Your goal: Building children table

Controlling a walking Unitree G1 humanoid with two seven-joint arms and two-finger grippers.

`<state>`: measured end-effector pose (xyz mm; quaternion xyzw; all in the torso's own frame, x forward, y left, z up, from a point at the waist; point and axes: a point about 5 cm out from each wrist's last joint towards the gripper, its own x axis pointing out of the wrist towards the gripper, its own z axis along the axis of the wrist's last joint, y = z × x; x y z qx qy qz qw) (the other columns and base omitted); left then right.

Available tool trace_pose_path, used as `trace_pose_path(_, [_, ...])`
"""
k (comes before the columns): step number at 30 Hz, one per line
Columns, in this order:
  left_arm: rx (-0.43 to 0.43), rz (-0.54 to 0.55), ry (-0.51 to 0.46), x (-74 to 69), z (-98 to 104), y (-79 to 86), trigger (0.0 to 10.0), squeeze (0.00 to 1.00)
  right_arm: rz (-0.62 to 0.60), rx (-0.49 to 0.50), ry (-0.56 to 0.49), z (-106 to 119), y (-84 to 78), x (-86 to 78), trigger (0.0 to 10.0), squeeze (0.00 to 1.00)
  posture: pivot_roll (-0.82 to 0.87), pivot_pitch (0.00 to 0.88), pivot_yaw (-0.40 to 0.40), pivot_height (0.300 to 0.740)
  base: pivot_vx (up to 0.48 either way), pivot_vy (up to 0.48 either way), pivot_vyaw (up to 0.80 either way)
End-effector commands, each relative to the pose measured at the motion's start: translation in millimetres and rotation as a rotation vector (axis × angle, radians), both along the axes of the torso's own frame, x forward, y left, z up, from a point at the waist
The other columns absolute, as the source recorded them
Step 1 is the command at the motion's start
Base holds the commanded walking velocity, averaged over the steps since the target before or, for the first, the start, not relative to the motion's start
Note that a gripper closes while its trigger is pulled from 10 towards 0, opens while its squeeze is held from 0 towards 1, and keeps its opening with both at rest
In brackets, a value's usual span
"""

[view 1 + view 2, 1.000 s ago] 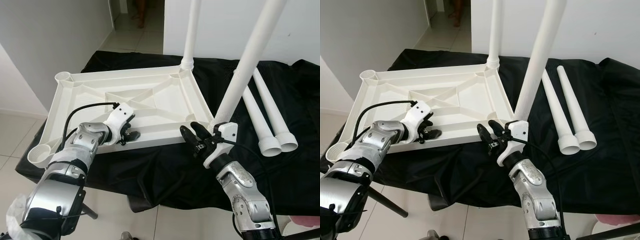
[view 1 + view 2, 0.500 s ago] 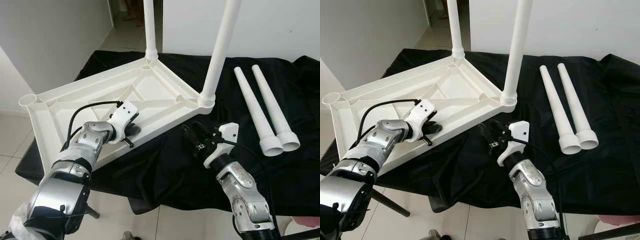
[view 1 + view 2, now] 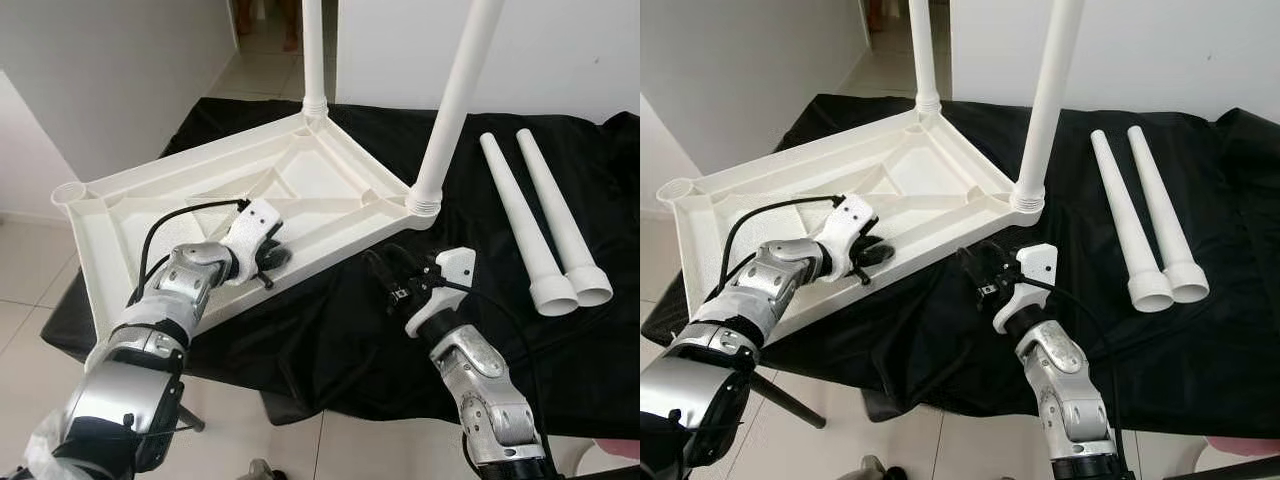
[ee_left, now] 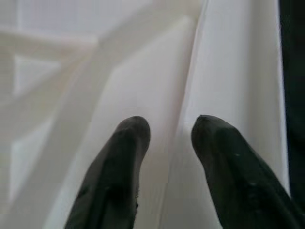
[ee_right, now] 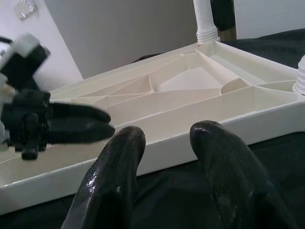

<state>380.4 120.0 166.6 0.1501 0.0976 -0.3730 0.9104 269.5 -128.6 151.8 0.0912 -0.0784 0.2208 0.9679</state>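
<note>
Both upright white plastic table legs, the far one (image 3: 314,50) and the near one (image 3: 460,90), run out of the picture's top edge, so their upper ends cannot be seen. The black cloth-draped counter (image 3: 560,350) is cut off at the right edge. At the left tool (image 3: 268,262), both fingers are over the overturned white plastic tabletop (image 3: 190,215), its rim hiding neither tip. In the doorway beyond, a person's legs (image 3: 292,20) show only in part, blurred.

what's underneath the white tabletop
A black cloth lies under the upside-down white tabletop, spreading past its edges. What the cloth rests on is covered.
</note>
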Motion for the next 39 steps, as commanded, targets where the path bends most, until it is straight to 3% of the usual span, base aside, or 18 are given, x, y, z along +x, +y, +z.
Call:
trace_pose_path(1, [-0.003,-0.012,-0.006,-1.7,0,5.6,10.0,1.00,-0.009,-0.005,-0.007,0,0.1,0.7,10.0,0.00,-0.06,0.076,0.103,0.740,0.000,0.000,0.00])
trace_pose_path(2, [-0.003,-0.012,-0.006,-1.7,0,5.6,10.0,1.00,-0.009,-0.005,-0.007,0,0.1,0.7,10.0,0.00,-0.06,0.076,0.103,0.740,0.000,0.000,0.00])
trace_pose_path(3, [-0.023,-0.030,-0.017,-3.1,4,8.4,10.0,0.00,-0.011,-0.002,-0.007,0,0.3,1.0,10.0,0.00,-0.05,0.080,0.101,0.740,0.000,0.000,0.00])
trace_pose_path(7, [-0.088,-0.055,-0.062,-6.5,20,19.5,10.0,0.00,-0.013,0.001,-0.004,-1,0.9,1.9,10.0,0.00,-0.05,0.084,0.096,0.740,0.000,0.000,0.00])
trace_pose_path(10, [-0.091,-0.007,-0.092,-4.9,27,32.7,10.0,0.00,-0.012,0.002,-0.004,-1,1.4,2.4,10.0,0.00,-0.04,0.085,0.093,0.740,0.000,0.000,0.00])
trace_pose_path(12, [-0.091,-0.007,-0.092,-4.9,27,32.7,10.0,0.00,-0.012,0.002,-0.004,-1,1.4,2.4,10.0,0.00,-0.04,0.085,0.093,0.740,0.000,0.000,0.00])
trace_pose_path(13, [-0.074,0.049,-0.108,-3.2,30,46.6,10.0,0.00,-0.013,0.003,-0.005,-1,1.4,3.0,10.0,0.00,-0.04,0.085,0.089,0.740,0.000,0.000,0.00])
trace_pose_path(15, [-0.074,0.049,-0.108,-3.2,30,46.6,10.0,0.00,-0.013,0.003,-0.005,-1,1.4,3.0,10.0,0.00,-0.04,0.085,0.089,0.740,0.000,0.000,0.00])
trace_pose_path(17, [-0.015,0.161,-0.135,-3.5,35,81.1,10.0,0.00,-0.017,0.004,-0.005,-1,1.3,4.9,10.0,0.00,-0.03,0.083,0.079,0.740,0.000,0.000,0.00])
trace_pose_path(18, [-0.015,0.161,-0.135,-3.5,35,81.1,10.0,0.00,-0.017,0.004,-0.005,-1,1.3,4.9,10.0,0.00,-0.03,0.083,0.079,0.740,0.000,0.000,0.00])
trace_pose_path(20, [0.056,0.237,-0.144,-6.7,35,106.8,10.0,0.00,-0.017,0.005,-0.007,0,2.0,7.2,10.0,0.00,-0.02,0.083,0.073,0.740,0.000,0.000,0.00])
trace_pose_path(22, [0.056,0.237,-0.144,-6.7,35,106.8,10.0,0.00,-0.017,0.005,-0.007,0,2.0,7.2,10.0,0.00,-0.02,0.083,0.073,0.740,0.000,0.000,0.00])
trace_pose_path(27, [0.185,0.341,-0.165,-18.6,38,144.4,10.0,0.00,-0.017,0.004,-0.010,1,2.4,10.4,10.0,0.00,-0.01,0.086,0.059,0.740,0.000,0.000,0.00])
trace_pose_path(30, [0.185,0.341,-0.165,-18.6,38,144.4,10.0,0.00,-0.017,0.004,-0.010,1,2.4,10.4,10.0,0.00,-0.01,0.086,0.059,0.740,0.000,0.000,0.00])
trace_pose_path(35, [0.315,0.374,-0.124,-31.4,25,165.6,10.0,0.00,-0.059,-0.016,0.005,-1,0.5,14.8,10.0,0.00,0.00,0.089,0.051,0.740,0.000,0.000,0.00])
trace_pose_path(39, [0.353,0.358,-0.107,-35.5,18,167.5,10.0,0.00,-0.107,-0.043,0.023,-5,-2.1,18.8,10.0,0.00,0.00,0.089,0.051,0.740,0.000,0.000,0.00])
